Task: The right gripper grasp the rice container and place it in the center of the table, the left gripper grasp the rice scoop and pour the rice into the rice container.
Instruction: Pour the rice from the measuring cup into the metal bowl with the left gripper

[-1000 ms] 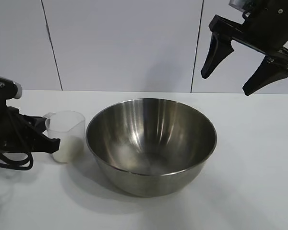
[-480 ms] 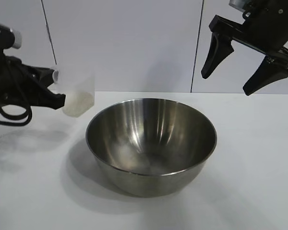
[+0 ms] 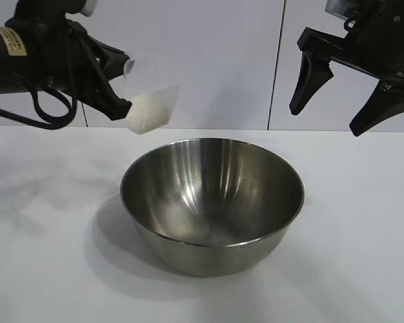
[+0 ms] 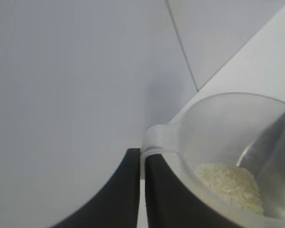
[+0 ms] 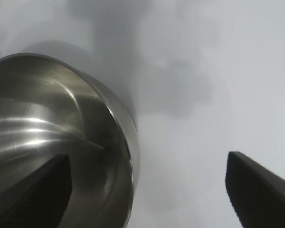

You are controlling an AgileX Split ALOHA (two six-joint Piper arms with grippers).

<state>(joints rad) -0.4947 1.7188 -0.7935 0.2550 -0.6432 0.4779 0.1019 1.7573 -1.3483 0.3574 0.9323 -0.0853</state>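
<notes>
The steel rice container [image 3: 212, 202] stands empty in the middle of the white table [image 3: 363, 222]. My left gripper [image 3: 121, 87] is shut on the tab handle of the clear rice scoop [image 3: 151, 108] and holds it tilted, high above the table, just left of and above the container's rim. White rice [image 3: 145, 113] lies in the scoop. In the left wrist view the fingers [image 4: 128, 190] pinch the scoop [image 4: 204, 128] by its handle, with rice [image 4: 228, 183] inside. My right gripper [image 3: 326, 121] hangs open and empty high at the upper right. The right wrist view shows the container [image 5: 61, 133].
A white panelled wall [image 3: 188, 60] runs behind the table. Bare tabletop lies to the left, right and front of the container.
My left gripper has lifted the rice scoop from the table beside the container, carried it up and rightward, and tilted it toward the container. The right gripper has barely moved.
</notes>
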